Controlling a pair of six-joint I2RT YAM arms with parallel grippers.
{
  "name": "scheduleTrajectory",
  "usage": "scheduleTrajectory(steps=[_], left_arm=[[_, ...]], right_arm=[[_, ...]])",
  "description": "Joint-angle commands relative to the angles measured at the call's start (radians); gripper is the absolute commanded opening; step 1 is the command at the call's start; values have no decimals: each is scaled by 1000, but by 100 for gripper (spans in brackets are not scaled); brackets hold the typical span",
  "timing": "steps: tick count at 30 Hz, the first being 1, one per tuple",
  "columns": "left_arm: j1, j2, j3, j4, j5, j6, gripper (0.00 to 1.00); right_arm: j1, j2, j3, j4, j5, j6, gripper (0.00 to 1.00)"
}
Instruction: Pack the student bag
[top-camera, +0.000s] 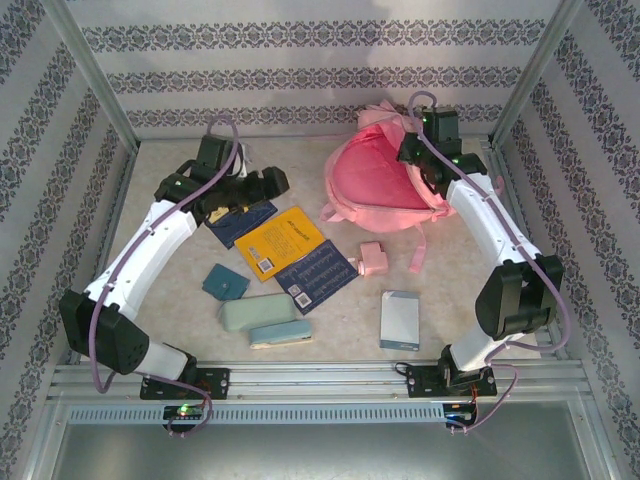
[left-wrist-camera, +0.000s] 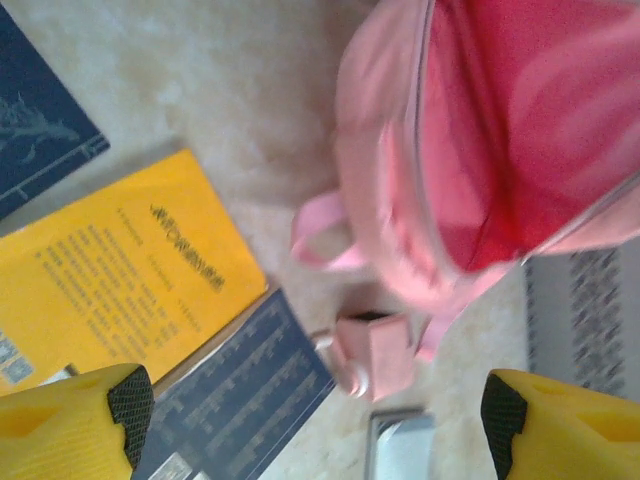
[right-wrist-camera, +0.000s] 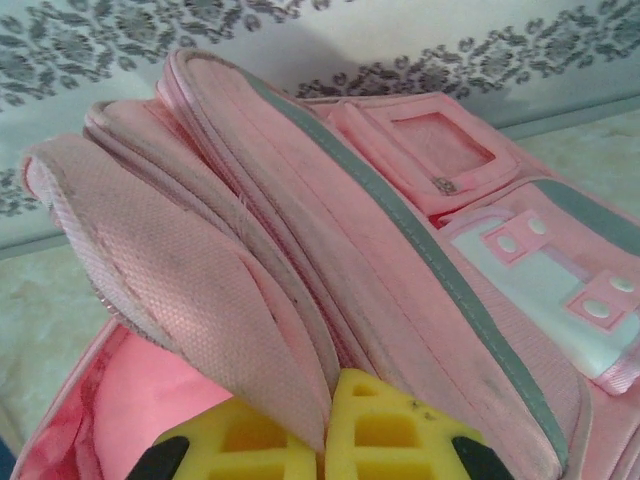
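Observation:
The student bag (top-camera: 378, 182), a large pink backpack, lies at the back right of the table with its mouth held open. My right gripper (top-camera: 422, 150) is at the right rim of the bag's mouth. In the right wrist view my right gripper (right-wrist-camera: 328, 430) is shut on a pink fabric flap of the bag (right-wrist-camera: 400, 260). My left gripper (top-camera: 262, 190) hovers left of the bag, over the books. In the left wrist view my left gripper (left-wrist-camera: 310, 420) is open wide and holds nothing. Under it lie a dark blue book (left-wrist-camera: 230, 395) and a small pink item (left-wrist-camera: 375, 350). The bag's red inside (left-wrist-camera: 520, 130) shows at the upper right.
On the table lie a yellow book (top-camera: 280, 243), two dark blue books (top-camera: 318, 275) (top-camera: 243, 222), a teal pouch (top-camera: 226, 281), a pale green case (top-camera: 256, 312), a teal case (top-camera: 280, 334), a small pink item (top-camera: 372, 258) and a grey-blue notebook (top-camera: 400, 320). Patterned walls enclose three sides.

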Motion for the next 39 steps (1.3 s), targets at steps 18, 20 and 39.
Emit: scheduleTrajectory(steps=[18, 20, 39], left_arm=[[-514, -120, -406, -234, -80, 759, 77], [-543, -100, -404, -225, -87, 799, 74], [-652, 46, -492, -96, -79, 952, 57]], right_arm=[[-72, -95, -160, 9, 18, 41, 0], [-78, -99, -168, 6, 9, 52, 0], [-134, -140, -281, 32, -68, 156, 0]])
